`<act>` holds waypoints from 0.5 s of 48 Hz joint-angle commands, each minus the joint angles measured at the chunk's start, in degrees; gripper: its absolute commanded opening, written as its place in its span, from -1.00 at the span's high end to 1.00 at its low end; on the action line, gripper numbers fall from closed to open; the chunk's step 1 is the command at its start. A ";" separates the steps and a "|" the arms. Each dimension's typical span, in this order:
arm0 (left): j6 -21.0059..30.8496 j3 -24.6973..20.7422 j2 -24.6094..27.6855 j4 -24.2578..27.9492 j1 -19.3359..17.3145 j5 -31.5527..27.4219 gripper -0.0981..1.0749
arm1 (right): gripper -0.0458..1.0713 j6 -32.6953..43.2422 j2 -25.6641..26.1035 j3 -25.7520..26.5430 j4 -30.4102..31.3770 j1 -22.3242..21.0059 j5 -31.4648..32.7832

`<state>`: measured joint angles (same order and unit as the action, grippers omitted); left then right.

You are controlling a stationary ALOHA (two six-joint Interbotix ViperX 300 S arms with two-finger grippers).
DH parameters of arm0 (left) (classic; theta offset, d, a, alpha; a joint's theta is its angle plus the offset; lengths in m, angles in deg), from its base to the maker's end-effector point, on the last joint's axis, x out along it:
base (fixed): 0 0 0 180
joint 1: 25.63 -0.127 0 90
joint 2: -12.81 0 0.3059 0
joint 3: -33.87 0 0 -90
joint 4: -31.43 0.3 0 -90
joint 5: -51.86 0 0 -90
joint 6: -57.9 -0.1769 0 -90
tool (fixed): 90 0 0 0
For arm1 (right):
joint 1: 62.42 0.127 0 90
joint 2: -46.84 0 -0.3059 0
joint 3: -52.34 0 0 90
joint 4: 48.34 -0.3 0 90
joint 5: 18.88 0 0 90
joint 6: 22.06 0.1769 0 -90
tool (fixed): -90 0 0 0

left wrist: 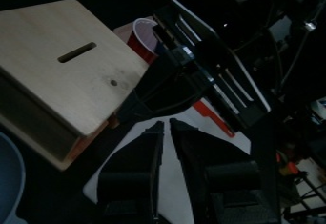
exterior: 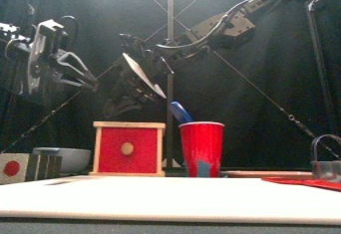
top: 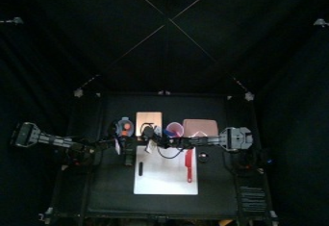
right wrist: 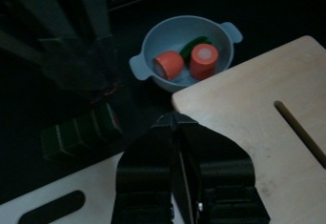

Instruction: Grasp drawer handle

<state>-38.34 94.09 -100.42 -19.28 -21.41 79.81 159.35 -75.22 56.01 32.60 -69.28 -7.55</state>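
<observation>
Black curtains (top: 77, 28) close the pen on every side. Thin pale lines (top: 164, 18) cross above it, from the corners at 10 and 2 o'clock toward the middle. The small black table (top: 90, 172) stands at 6 o'clock, with a white board (top: 161, 180) lying on it.

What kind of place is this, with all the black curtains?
Probably a robot test booth. Black curtains fence in a small table, two robot arms hang over it, and practice props stand there: a wooden box, a red cup.
</observation>
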 commanded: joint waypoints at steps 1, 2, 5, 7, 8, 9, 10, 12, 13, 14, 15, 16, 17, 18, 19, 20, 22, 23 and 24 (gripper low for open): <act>0.35 -0.97 0.09 -2.02 1.23 0.35 -0.17 | 0.36 -0.09 0.97 2.02 0.35 -1.76 0.62; 0.44 -1.05 0.09 -2.72 1.67 0.53 -0.17 | 0.36 -0.09 0.88 2.02 0.44 -1.93 0.53; 0.97 -1.32 0.26 -5.01 2.81 0.88 -0.17 | 0.36 -0.09 0.53 2.11 0.79 -2.29 0.62; 1.58 -1.41 0.44 -6.59 3.60 1.32 -0.17 | 0.36 -0.09 0.26 2.20 1.23 -2.46 0.79; 2.02 -1.41 0.53 -7.03 4.04 1.67 -0.17 | 0.36 -0.09 0.18 2.20 1.41 -2.55 0.88; 2.37 -1.41 0.62 -7.56 4.39 1.93 -0.17 | 0.36 -0.09 0.09 2.20 1.58 -2.64 1.05; 2.81 -1.41 0.70 -7.91 4.83 2.20 -0.17 | 0.36 -0.09 0.00 2.20 1.76 -2.81 1.23; 3.87 -1.41 0.88 -8.70 5.54 2.90 -0.17 | 0.36 -0.09 -0.26 2.20 2.11 -2.90 1.67; 4.39 -1.41 1.05 -8.88 5.89 3.34 -0.17 | 0.36 -0.09 -0.35 2.20 2.29 -2.99 1.76; 4.92 -1.41 1.23 -9.05 6.15 3.78 -0.17 | 0.36 -0.09 -0.53 2.11 2.46 -2.99 1.93; 5.54 -1.41 1.41 -9.23 6.50 4.13 -0.17 | 0.36 -0.09 -0.70 2.11 2.64 -3.08 2.11; 6.24 -1.49 1.58 -9.32 6.68 4.57 -0.17 | 0.36 -0.09 -0.88 2.11 2.90 -3.08 2.29; 6.94 -1.41 1.85 -9.32 6.86 5.01 -0.17 | 0.36 -0.09 -1.05 2.11 2.99 -3.08 2.37; 7.73 -1.49 2.02 -9.32 7.03 5.27 -0.17 | 0.36 -0.09 -1.23 2.02 3.08 -3.08 2.55; 9.23 -1.49 2.37 -9.23 7.21 5.45 -0.17 | 0.36 -0.09 -1.49 1.93 3.25 -3.08 2.64; 10.11 -1.49 2.64 -9.23 7.29 5.71 -0.17 | 0.36 -0.09 -1.67 1.93 3.34 -3.08 2.64; 12.04 -1.49 3.16 -9.14 7.38 5.98 -0.17 | 0.36 -0.09 -1.93 1.85 3.52 -3.08 2.64; 13.10 -1.49 3.43 -9.05 7.47 6.15 -0.17 | 0.36 -0.09 -2.11 1.76 3.52 -3.08 2.72; 14.06 -1.58 3.78 -8.96 7.47 6.24 -0.17 | 0.36 -0.09 -2.29 1.67 3.60 -2.99 2.72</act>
<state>-26.38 93.92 -97.52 -28.60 -14.29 85.17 159.08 -77.94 57.33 36.12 -72.00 -5.00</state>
